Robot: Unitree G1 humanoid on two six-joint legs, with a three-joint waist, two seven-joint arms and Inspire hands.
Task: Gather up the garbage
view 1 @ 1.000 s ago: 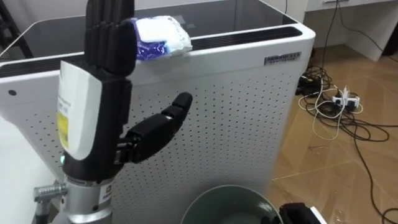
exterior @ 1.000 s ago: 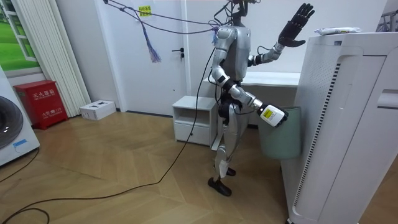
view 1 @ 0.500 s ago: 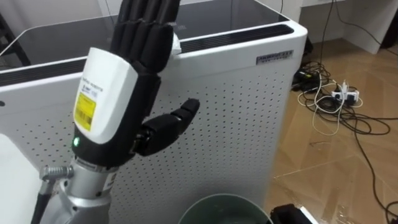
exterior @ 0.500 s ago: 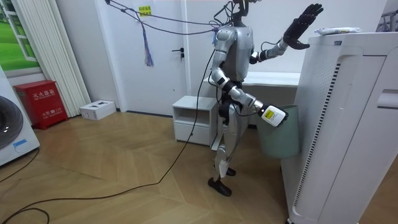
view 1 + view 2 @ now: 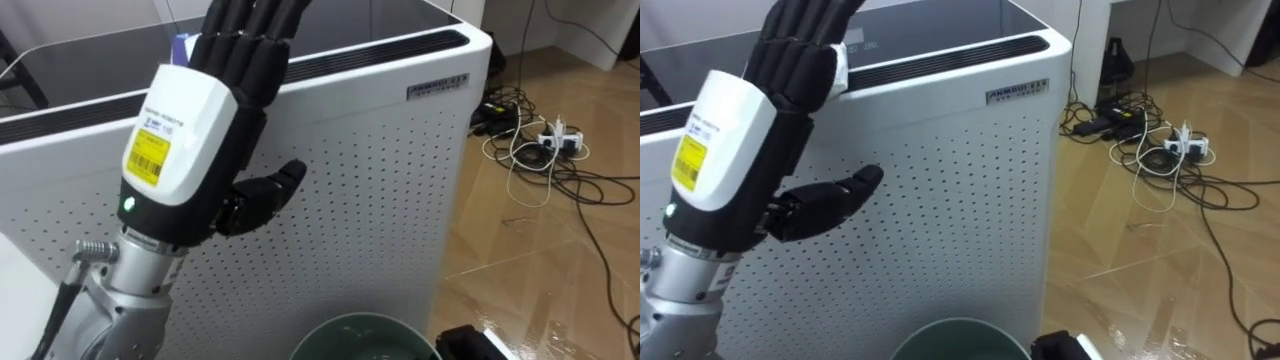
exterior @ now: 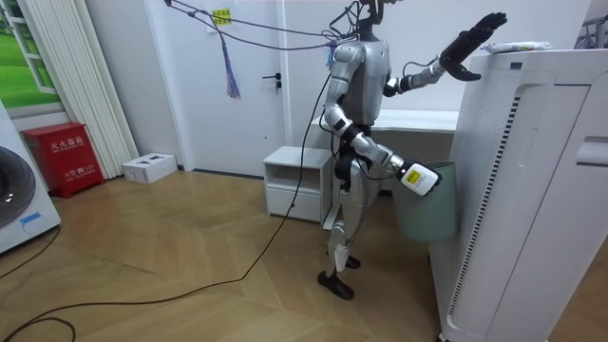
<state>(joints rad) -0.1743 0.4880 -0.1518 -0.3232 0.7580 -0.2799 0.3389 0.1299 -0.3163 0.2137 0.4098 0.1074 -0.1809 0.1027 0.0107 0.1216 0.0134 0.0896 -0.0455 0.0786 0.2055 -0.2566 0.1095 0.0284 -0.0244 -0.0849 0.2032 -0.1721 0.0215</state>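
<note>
Aloft, left hand [image 5: 185,140], fingers [image 5: 248,45] straight, wide, garbage packet [image 6: 515,46] just behind them atop purifier [image 5: 380,170]

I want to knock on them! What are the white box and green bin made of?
White box: matte plastic or painted metal, punched with tiny holes; its top is dark and glossy. Green bin: probably smooth plastic, with a slight sheen.

Wht/blue pkt [image 6: 518,46] atop wht unit [image 6: 532,152]
</note>
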